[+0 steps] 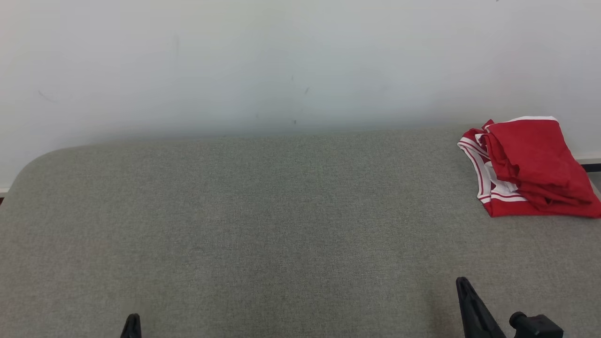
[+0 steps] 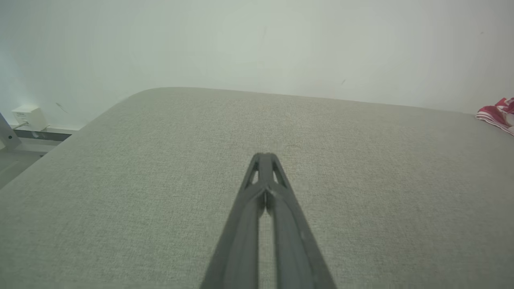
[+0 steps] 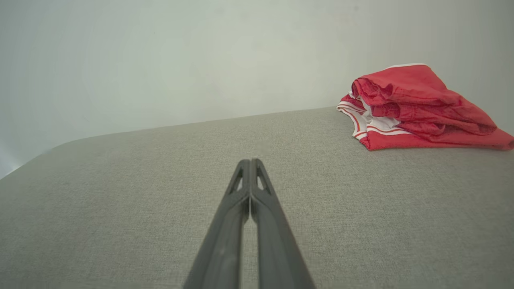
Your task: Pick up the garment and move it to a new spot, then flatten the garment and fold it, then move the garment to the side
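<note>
- The left gripper is closed: its two long dark fingers meet at the tips, with only a thin slit between them lower down. It grips nothing.
- In the head view just the tip of the left gripper rises at the lower left, over the grey fabric surface. It does not touch the fabric.
- The right gripper is closed too, its tips pressed together, and it is empty.
- In the head view one dark finger of the right gripper slants up at the lower right, with a dark knob of the arm just beside it on the right.
- The garment is red cloth with white bands edged in thin red stripes. It lies in a loosely folded, rumpled heap on the fabric.
- The garment is ahead of the right gripper and off to its right, well apart from the fingertips and touching neither gripper.
- From the left gripper the garment is far off to the right. In the left wrist view only its striped edge shows, at the right border.
- Beyond both grippers the fabric surface ends in a rounded edge against a pale wall. The garment sits near that far edge.
- Far to the left of the left gripper, a small pale box sits low against the wall. Any marking on it is too small to read.
</note>
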`<state>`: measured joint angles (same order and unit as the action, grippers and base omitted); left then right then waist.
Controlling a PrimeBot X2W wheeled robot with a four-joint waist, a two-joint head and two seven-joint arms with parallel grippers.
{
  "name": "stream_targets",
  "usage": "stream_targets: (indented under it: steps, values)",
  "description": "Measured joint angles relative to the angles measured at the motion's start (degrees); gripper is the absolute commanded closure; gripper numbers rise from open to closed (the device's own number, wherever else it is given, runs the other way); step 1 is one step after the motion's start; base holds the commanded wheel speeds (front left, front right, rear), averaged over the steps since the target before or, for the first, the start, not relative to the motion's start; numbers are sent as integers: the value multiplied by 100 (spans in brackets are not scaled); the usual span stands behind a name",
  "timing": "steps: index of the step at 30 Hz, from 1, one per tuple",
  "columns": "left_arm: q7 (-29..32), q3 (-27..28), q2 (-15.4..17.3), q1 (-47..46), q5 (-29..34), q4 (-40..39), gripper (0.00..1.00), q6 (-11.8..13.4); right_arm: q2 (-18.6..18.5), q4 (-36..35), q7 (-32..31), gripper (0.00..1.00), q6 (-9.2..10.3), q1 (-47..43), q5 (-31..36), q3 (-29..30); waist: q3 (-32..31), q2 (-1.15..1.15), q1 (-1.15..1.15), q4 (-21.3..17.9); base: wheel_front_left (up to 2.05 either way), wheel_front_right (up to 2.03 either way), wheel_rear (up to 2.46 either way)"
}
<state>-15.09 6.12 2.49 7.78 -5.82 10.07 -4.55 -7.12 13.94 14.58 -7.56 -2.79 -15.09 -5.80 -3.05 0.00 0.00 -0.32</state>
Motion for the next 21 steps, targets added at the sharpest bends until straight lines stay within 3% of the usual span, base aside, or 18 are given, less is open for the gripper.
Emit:
stream_targets:
  steps: [21]
  values:
    - [570,19,-7,-250,-2224,145,100,-58,80,33,-514,100,0,145,-2019,259,54,0,0,5,0,0,0]
